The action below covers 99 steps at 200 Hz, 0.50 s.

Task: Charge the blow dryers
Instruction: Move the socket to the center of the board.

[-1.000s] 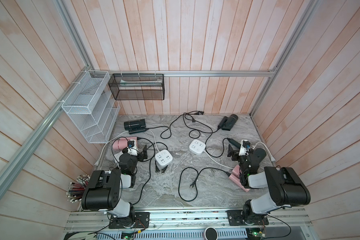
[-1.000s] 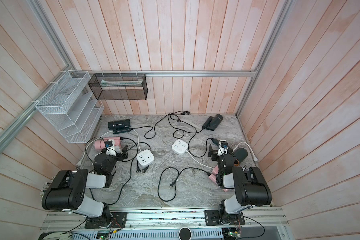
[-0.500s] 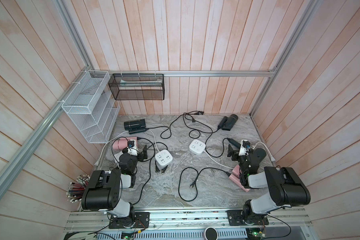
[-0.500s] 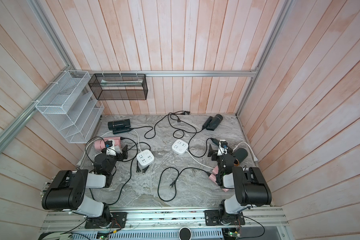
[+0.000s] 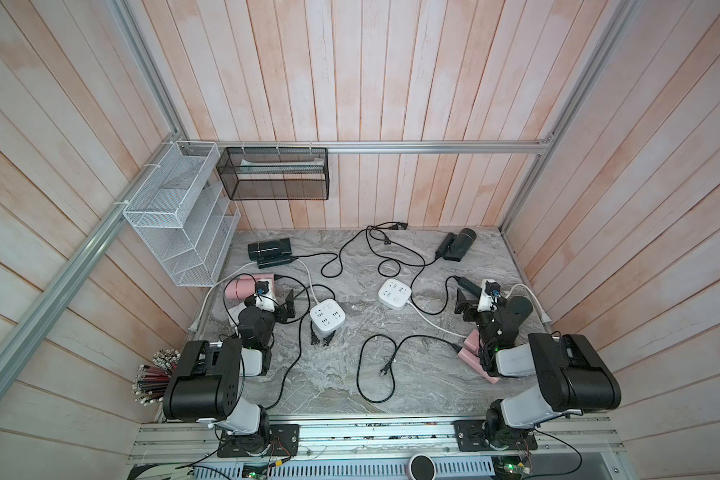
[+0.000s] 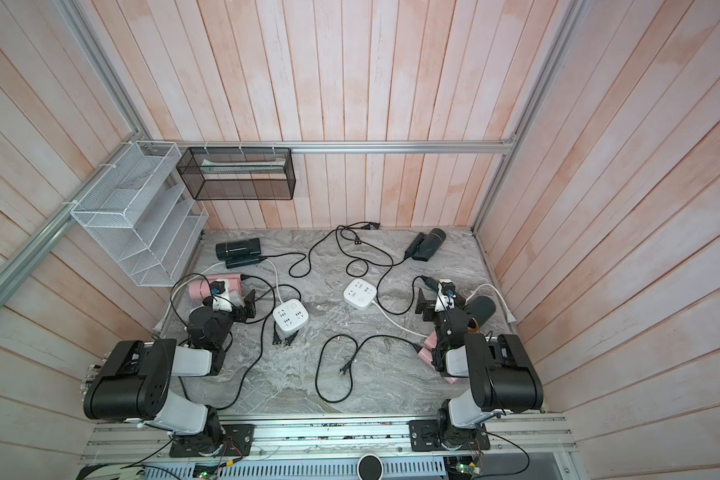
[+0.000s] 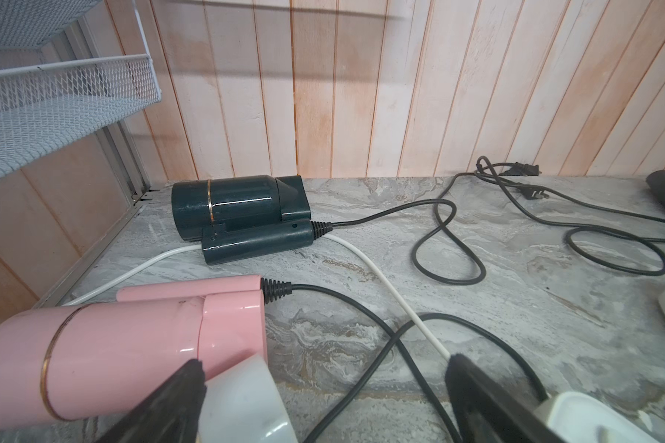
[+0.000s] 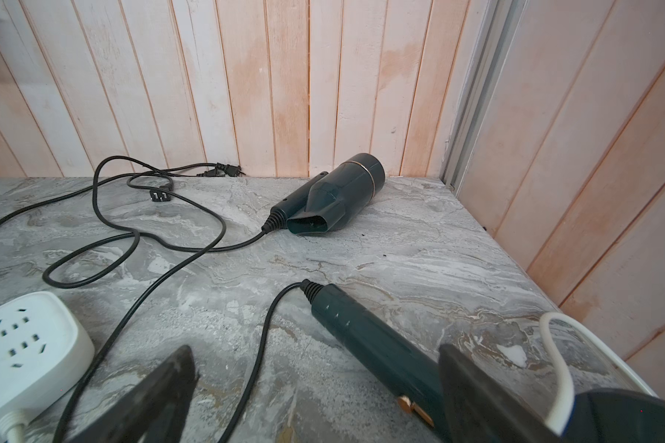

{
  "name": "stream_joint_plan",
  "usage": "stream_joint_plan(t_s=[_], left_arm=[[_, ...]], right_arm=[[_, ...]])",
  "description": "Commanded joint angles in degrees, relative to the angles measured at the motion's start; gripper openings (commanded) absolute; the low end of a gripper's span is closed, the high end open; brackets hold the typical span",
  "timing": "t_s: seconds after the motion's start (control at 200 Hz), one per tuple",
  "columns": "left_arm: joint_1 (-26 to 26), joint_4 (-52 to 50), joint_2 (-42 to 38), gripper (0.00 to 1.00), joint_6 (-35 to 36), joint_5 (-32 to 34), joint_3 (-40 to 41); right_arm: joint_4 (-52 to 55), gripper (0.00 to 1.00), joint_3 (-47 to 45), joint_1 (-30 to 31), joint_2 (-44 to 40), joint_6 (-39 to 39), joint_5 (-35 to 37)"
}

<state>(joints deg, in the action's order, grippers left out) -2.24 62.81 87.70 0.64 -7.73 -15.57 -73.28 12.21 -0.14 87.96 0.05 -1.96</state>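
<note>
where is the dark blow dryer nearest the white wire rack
In both top views the dark blow dryer lies folded in the back left corner of the table, beside the white wire rack and just behind the pink blow dryer.

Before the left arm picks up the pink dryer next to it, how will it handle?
The pink blow dryer has a round, glossy barrel, so it may roll or slip. Its folded handle alongside probably checks rolling. Its black cord looks floppy and would likely drag.
</note>
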Motion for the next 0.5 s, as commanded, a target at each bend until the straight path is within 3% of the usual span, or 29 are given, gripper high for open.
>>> stream_joint_plan(t_s=[0.0, 0.49], left_arm=[[-0.2, 0.4, 0.5, 1.00, -0.2, -0.8, -0.9], [-0.2, 0.7, 0.4, 1.00, -0.2, -0.8, -0.7]], right_arm=[[-0.1, 0.99, 0.8, 0.2, 0.2, 0.6, 0.7], [-0.2, 0.99, 0.7, 0.2, 0.2, 0.6, 0.6]])
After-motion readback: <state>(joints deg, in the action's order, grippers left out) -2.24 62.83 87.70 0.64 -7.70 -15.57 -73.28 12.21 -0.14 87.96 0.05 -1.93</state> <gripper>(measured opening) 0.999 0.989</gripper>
